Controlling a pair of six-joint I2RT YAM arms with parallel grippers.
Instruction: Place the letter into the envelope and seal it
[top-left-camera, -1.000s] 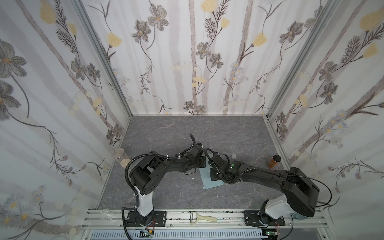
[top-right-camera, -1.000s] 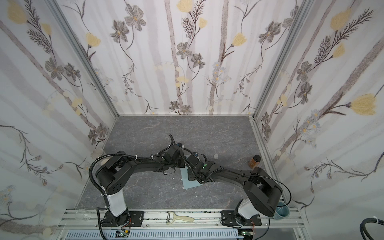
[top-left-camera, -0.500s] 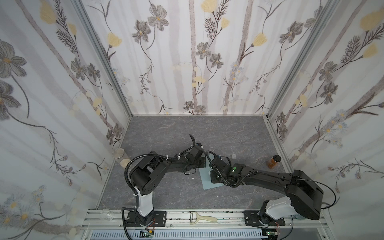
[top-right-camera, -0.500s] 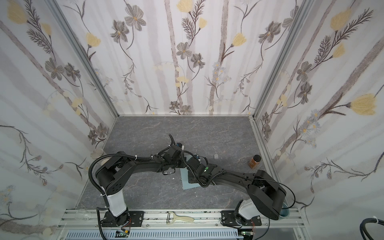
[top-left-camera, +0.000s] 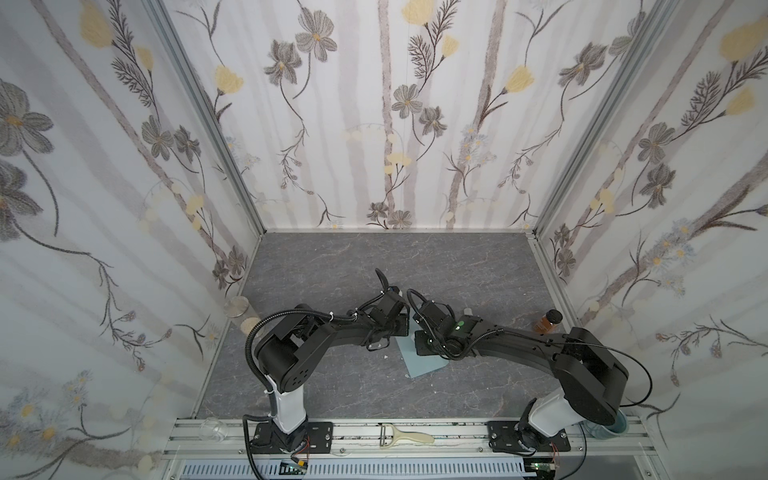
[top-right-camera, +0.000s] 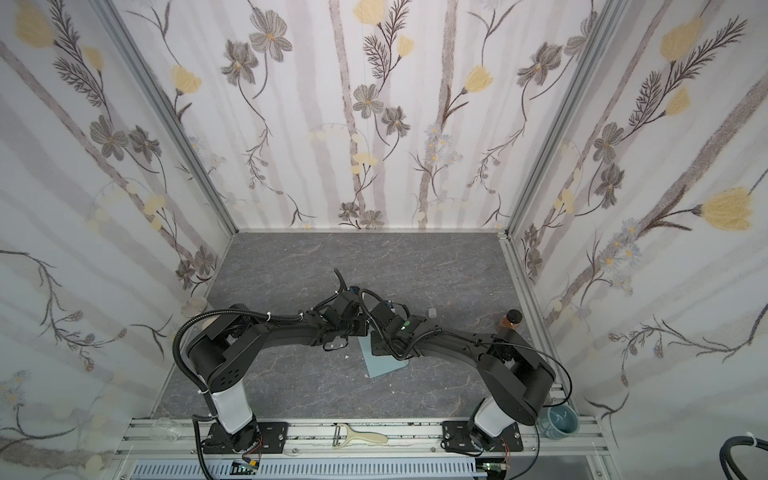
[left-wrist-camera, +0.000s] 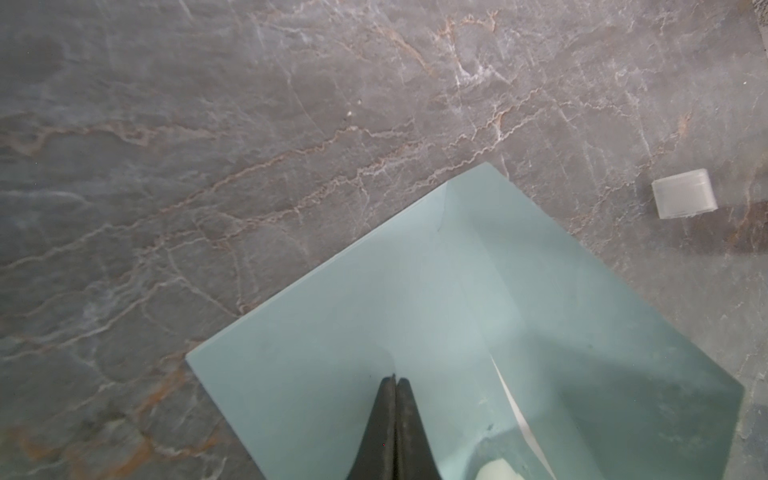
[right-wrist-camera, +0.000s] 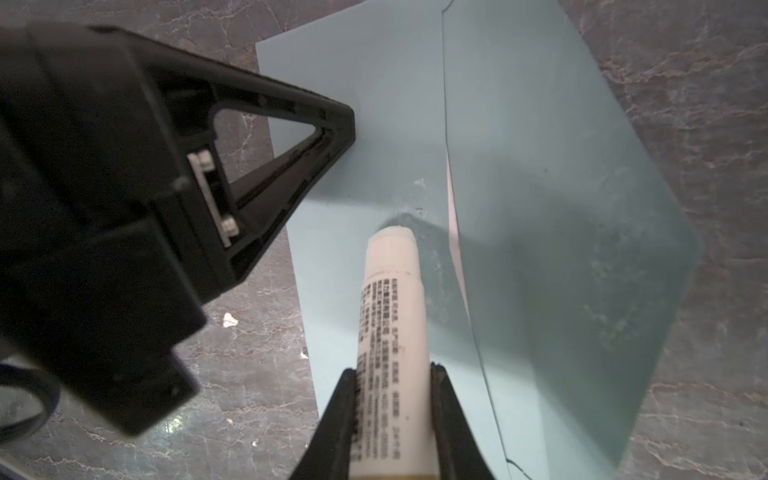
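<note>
While the left claw (left-wrist-camera: 394, 379) is squeezed shut with its tip resting on the envelope (left-wrist-camera: 457, 291), the right claw (right-wrist-camera: 392, 370) holds the white glue stick (right-wrist-camera: 390, 316) between its two fingers. The stick's tip touches the blue paper just beside the flap's fold. The envelope lies flat on the grey table (top-left-camera: 332, 266) in the lower middle of both top views, between the two black arms; a thin pale strip of the letter (left-wrist-camera: 517, 411) peeks out along the fold, and a small clear cap (left-wrist-camera: 683, 199) sits on the table near the envelope.
</note>
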